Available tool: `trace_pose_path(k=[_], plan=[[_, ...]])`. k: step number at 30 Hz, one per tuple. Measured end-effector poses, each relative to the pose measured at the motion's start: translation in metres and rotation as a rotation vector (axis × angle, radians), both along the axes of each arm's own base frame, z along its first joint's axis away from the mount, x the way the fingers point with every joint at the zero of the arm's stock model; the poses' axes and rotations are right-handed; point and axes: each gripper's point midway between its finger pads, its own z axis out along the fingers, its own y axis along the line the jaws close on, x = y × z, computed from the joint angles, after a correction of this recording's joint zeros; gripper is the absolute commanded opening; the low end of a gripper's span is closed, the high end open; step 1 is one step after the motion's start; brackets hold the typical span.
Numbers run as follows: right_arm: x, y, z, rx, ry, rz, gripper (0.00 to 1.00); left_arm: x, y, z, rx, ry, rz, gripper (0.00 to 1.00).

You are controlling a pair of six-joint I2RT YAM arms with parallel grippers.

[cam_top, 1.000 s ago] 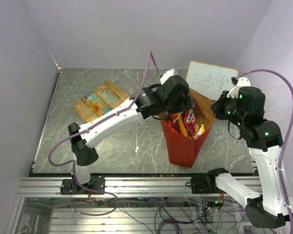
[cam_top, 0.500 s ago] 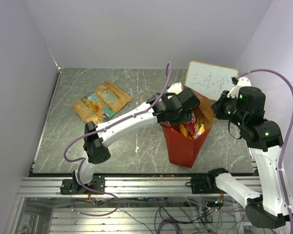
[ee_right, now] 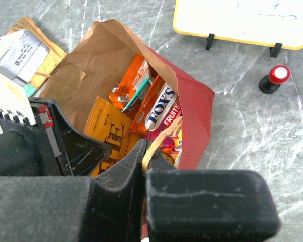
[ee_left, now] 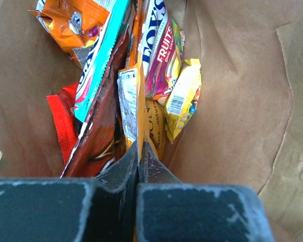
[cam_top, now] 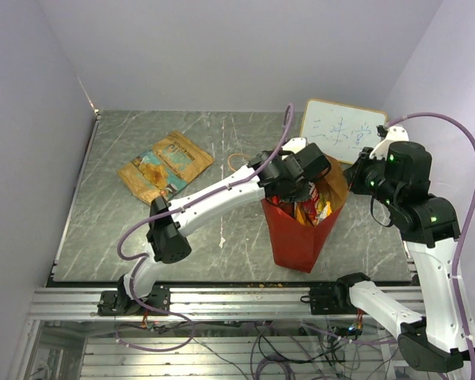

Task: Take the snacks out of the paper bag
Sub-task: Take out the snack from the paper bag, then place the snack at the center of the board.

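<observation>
**A:** The left arm has swung in and dropped. A second ago its wrist hung over the mouth of the paper bag (cam_top: 297, 233). Now the left gripper (ee_left: 140, 151) is down inside it, and the elbow has travelled across the bench (cam_top: 222, 134) toward the bag.

**B:** And the right side?

**A:** It has not shifted. The right gripper (ee_right: 143, 156) sits at the bag's right rim as before. Its jaws are clenched on the thin cord handle (ee_right: 164, 132), which loops out of the seam between them.

**B:** What are the left jaws doing?

**A:** They are pressed together, grasping the lower edge of an orange packet (ee_left: 140, 111) that runs straight into their seam.

**B:** Where are the snacks (cam_top: 310, 204)?

**A:** Most are in the bag, standing on edge against its brown inside. There is a Fox's candy packet (ee_left: 159, 50) with a small yellow packet (ee_left: 184, 98) just beside it. A teal-edged packet (ee_left: 98, 70) stands left of the jaws, and a red packet (ee_left: 63, 126) sits low by the left wall. A tan flat pack (cam_top: 165, 164) lies out on the bench, well left of the bag, where it lay a second ago.

**B:** The bag itself?

**A:** It is upright with its mouth open, on the same spot near the white writing board (cam_top: 342, 131). A small black piece with a red top (ee_right: 272, 79) stands just in front of that board.
</observation>
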Motion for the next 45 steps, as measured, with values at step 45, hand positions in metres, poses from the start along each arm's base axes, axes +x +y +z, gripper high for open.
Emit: trace_pose_path(k=[45], plan=[[-0.002, -0.002, -0.002, 0.012, -0.011, -0.016, 0.00, 0.005, 0.294, 0.292, -0.391, -0.762, 0.465, 0.07]])
